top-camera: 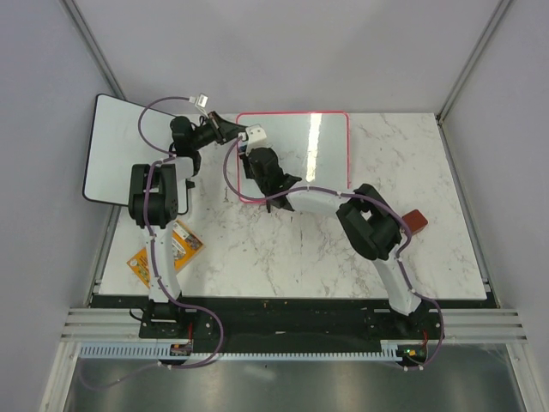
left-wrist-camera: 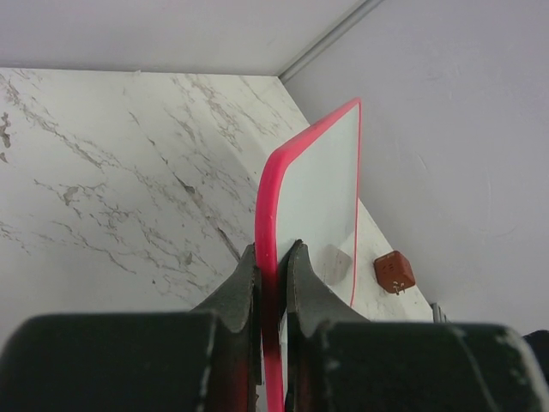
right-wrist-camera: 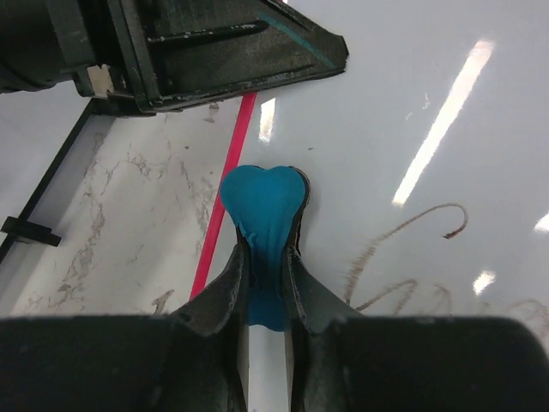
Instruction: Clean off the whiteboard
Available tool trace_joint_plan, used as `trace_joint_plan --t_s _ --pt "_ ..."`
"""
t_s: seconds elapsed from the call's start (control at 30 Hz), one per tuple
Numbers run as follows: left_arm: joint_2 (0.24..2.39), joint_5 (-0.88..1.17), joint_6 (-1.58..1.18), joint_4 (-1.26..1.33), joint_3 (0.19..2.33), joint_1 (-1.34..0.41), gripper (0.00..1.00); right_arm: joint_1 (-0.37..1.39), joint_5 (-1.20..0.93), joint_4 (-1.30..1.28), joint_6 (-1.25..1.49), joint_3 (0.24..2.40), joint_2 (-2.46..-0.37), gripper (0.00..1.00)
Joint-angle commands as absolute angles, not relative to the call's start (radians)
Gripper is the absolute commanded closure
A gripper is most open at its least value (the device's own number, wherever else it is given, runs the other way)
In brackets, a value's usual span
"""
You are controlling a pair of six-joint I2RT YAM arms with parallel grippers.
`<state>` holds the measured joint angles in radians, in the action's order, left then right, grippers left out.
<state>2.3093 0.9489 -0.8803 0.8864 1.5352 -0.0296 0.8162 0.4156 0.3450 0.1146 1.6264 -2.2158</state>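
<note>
**Two robot arms at a whiteboard on a marble table**

Seen from above, the whiteboard [top-camera: 330, 172] lies at the back middle of the table [top-camera: 300, 257]. It is white with a pink-red rim and rounded corners, and a strip of ceiling light is reflected down its face.

The left gripper [left-wrist-camera: 273, 253] is at the board's left edge, near the far corner. Its two fingers are closed tight on the pink rim, one on each side, with no gap showing.

The right gripper [right-wrist-camera: 268, 240] reaches across from the right and hangs over the near-left part of the board. Its fingers are nearly closed and pinch a blue pad [right-wrist-camera: 262, 193]. The pad's rounded end sticks out past the fingertips, just inside the rim. It is at the board's surface, though whether it presses down cannot be told. Brown scribbles [right-wrist-camera: 403, 257] run across the board just to the right of the pad.

A black-rimmed board [top-camera: 120, 142] sits at the table's far-left corner, hanging over the edge. An orange packet [top-camera: 184, 243] lies near the left arm. A brown block [top-camera: 418, 221] lies to the right, well apart from the whiteboard.
</note>
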Motion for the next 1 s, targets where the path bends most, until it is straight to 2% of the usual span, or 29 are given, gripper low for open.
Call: trace_joint_plan --t_s 0.0,0.23,0.47,0.63,0.97 --pt "2.298 0.965 -0.66 0.914 1.531 -0.046 0.98 0.712 0.502 0.141 0.199 1.504 -2.208 1.0" --pt "2.299 0.962 -0.66 0.91 1.532 -0.046 0.98 0.563 0.581 0.106 0.313 1.3 -2.083 1.0" --pt "2.293 0.959 -0.644 0.888 1.531 -0.046 0.98 0.517 0.641 0.068 0.322 1.259 -2.051 1.0" --pt "2.289 0.954 -0.624 0.87 1.528 -0.046 0.98 0.555 0.528 0.077 0.302 1.281 -2.066 1.0" --pt "2.292 0.962 -0.614 0.859 1.529 -0.049 0.98 0.733 0.474 0.006 0.189 1.463 -2.174 1.0"
